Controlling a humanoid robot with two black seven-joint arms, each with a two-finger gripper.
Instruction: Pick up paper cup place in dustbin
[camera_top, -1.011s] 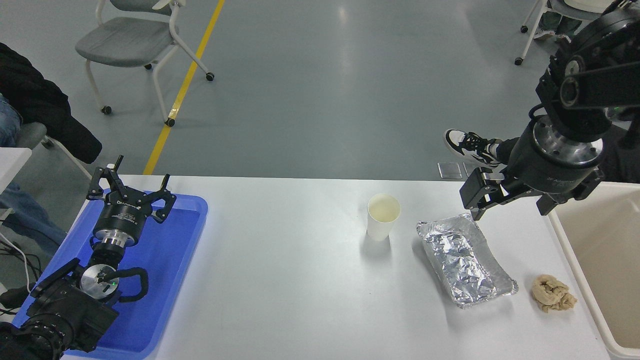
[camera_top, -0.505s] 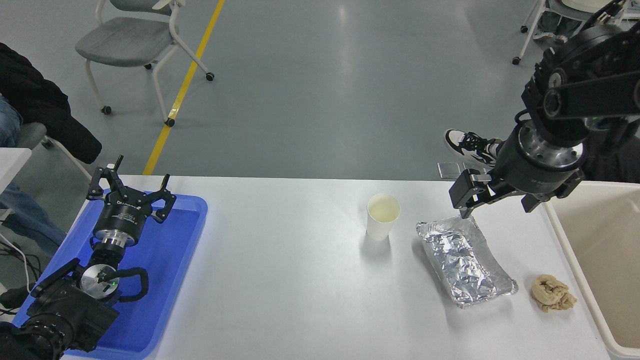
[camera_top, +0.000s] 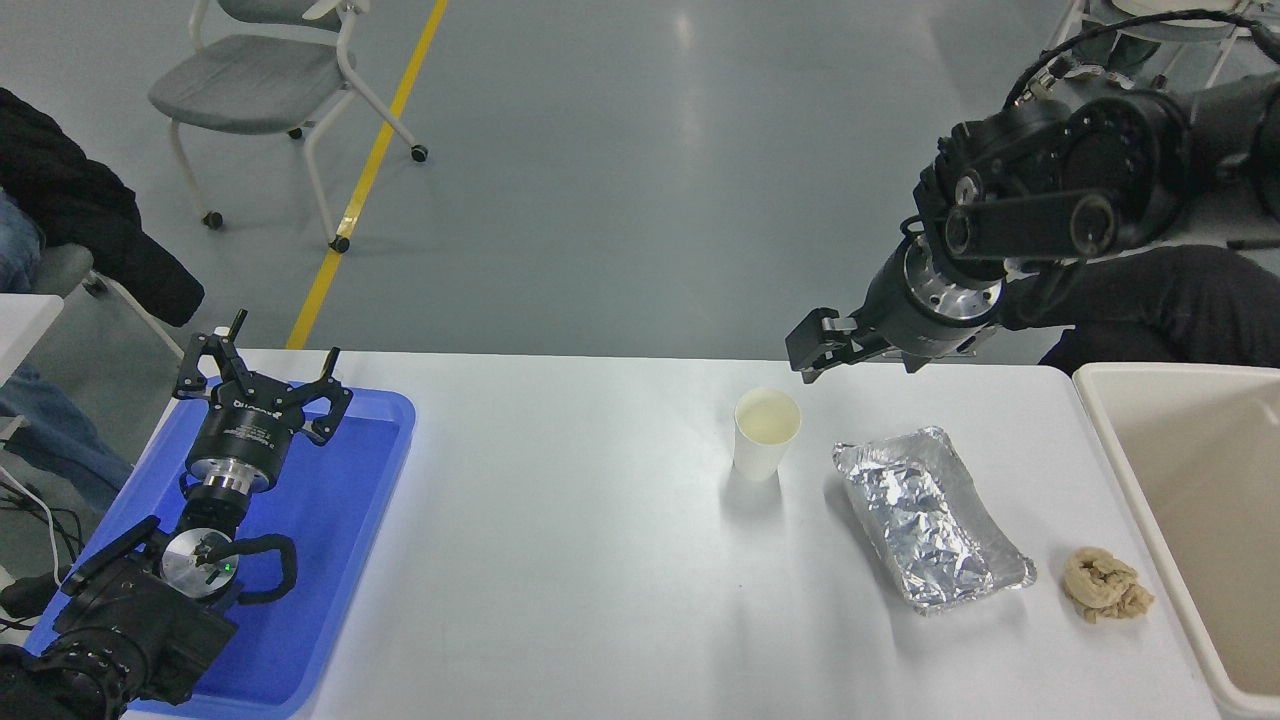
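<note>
One cup (camera_top: 767, 432) stands upright on the table (camera_top: 560, 560), left of the foil tray (camera_top: 930, 520). Right gripper (camera_top: 815, 352) hovers high above and to the right of the cup; its jaws are open. Left gripper (camera_top: 262, 385), jaws apart, rests far left of the cup. Bin (camera_top: 1200, 500) sits far right.

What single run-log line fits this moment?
stage: approach | right gripper: empty, above-right of upright white paper cup | left gripper: open, over blue tray | cream-beige dustbin: right edge

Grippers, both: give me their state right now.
Left gripper: open, empty, parked over the blue tray.
Right gripper: empty, near the paper cup; open.
</note>
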